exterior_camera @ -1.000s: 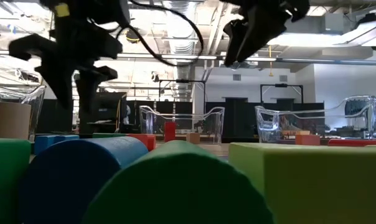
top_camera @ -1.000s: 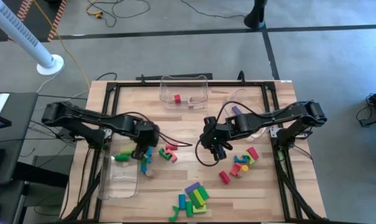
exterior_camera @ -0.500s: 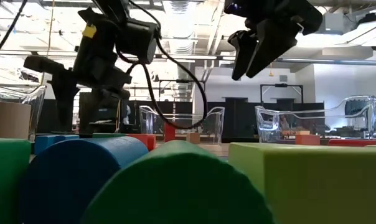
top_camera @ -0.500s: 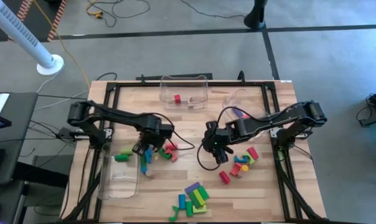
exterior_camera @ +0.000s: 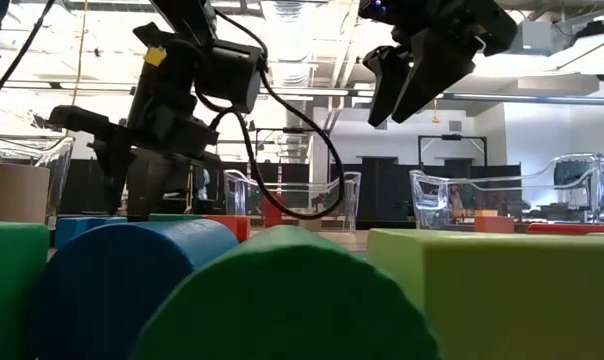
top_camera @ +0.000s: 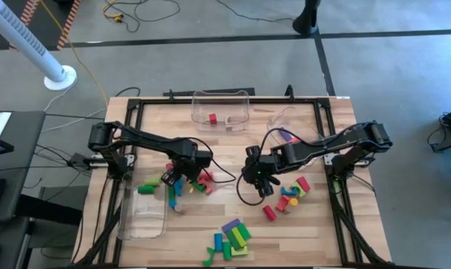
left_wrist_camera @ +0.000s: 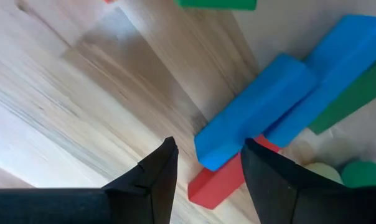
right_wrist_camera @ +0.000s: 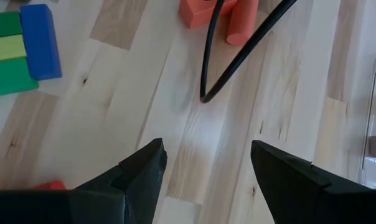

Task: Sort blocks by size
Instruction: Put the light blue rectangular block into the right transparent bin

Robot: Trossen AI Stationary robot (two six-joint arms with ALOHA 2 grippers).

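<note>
Now the left gripper (left_wrist_camera: 206,163) straddles a blue bar's (left_wrist_camera: 253,112) end, fingers apart; right gripper (right_wrist_camera: 203,160) gapes above bare table (right_wrist_camera: 113,112).

Two arms (top_camera: 136,140) work over one counter (top_camera: 225,217); three clear bins (top_camera: 221,108) sit on it, with blocks (top_camera: 233,237) in three loose clusters.

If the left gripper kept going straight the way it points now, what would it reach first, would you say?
Probably the blue rectangular bar block: its end lies just ahead of the open left gripper, with a red bar block beneath it.
</note>
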